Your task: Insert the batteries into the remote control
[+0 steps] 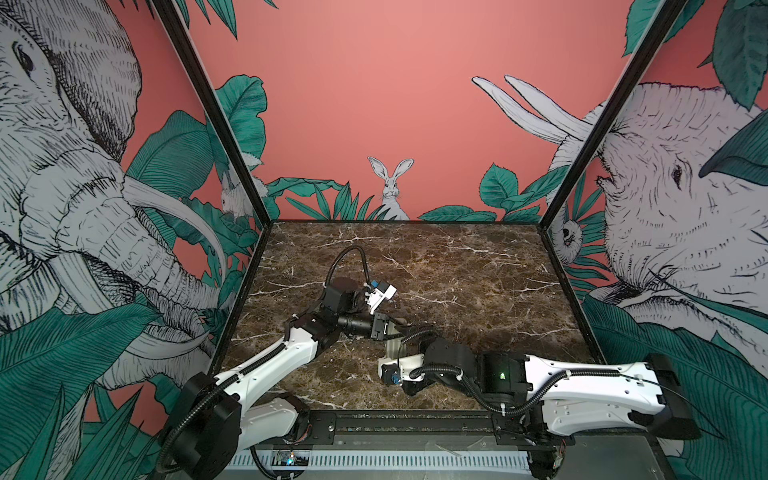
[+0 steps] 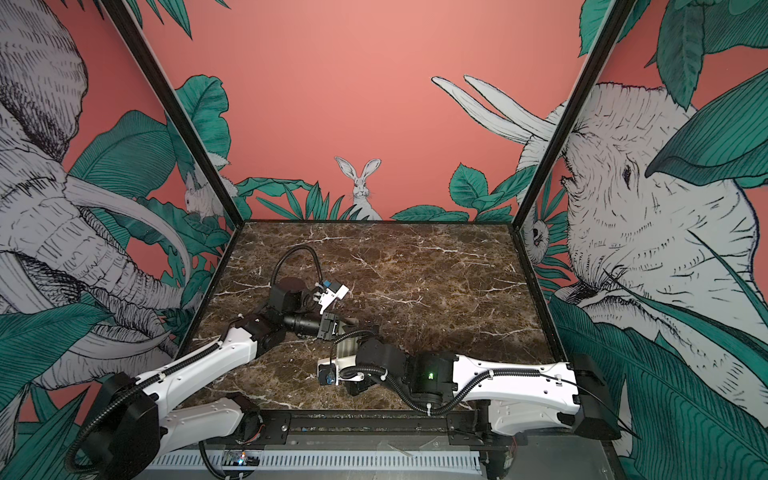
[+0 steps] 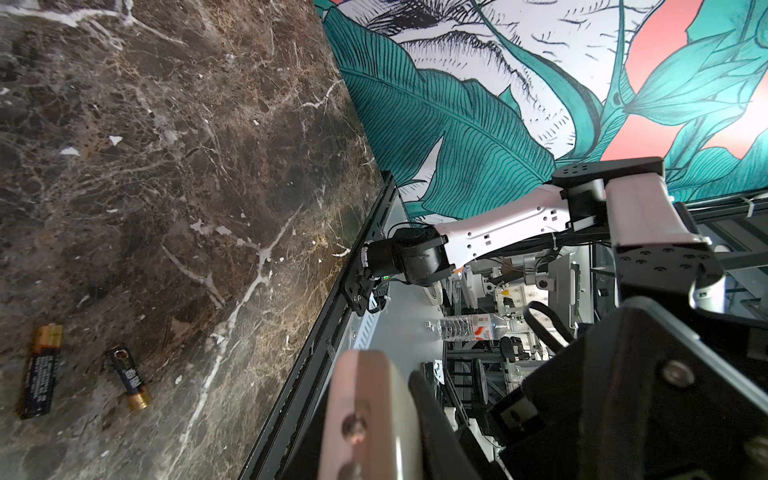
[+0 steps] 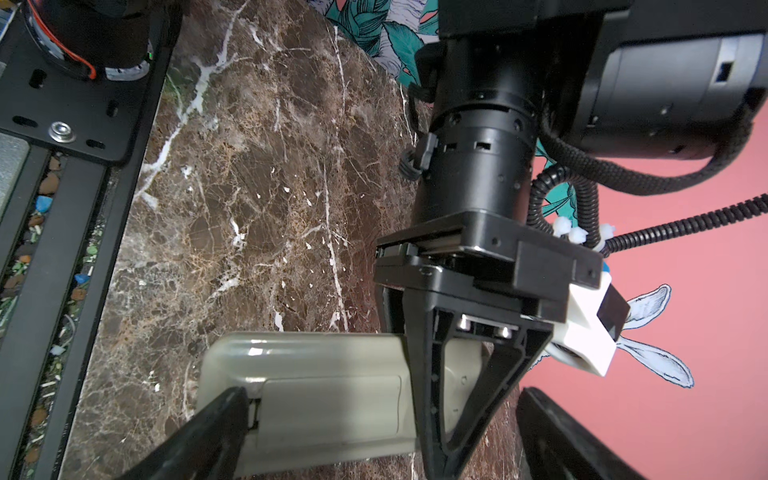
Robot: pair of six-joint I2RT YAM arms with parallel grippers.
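The remote control (image 4: 324,390) shows its greyish-beige back and battery cover in the right wrist view, lifted well above the marble. My left gripper (image 3: 390,436) is shut on it; one black finger (image 4: 432,374) crosses its back. In both top views the remote (image 1: 392,348) (image 2: 348,345) peeks out below the left gripper (image 1: 395,328), near the table's front middle. My right gripper (image 4: 382,395) is open, its fingers either side of the remote's covered end, one fingertip (image 4: 232,403) at the cover's edge. Two batteries (image 3: 41,374) (image 3: 129,378) lie side by side on the marble, apart from both grippers.
The black front rail (image 4: 62,249) runs along the table's near edge, close to both arms. The right arm (image 3: 498,232) reaches in from the front right. A water bottle (image 3: 469,326) lies beyond the table. Patterned walls enclose the left, back and right.
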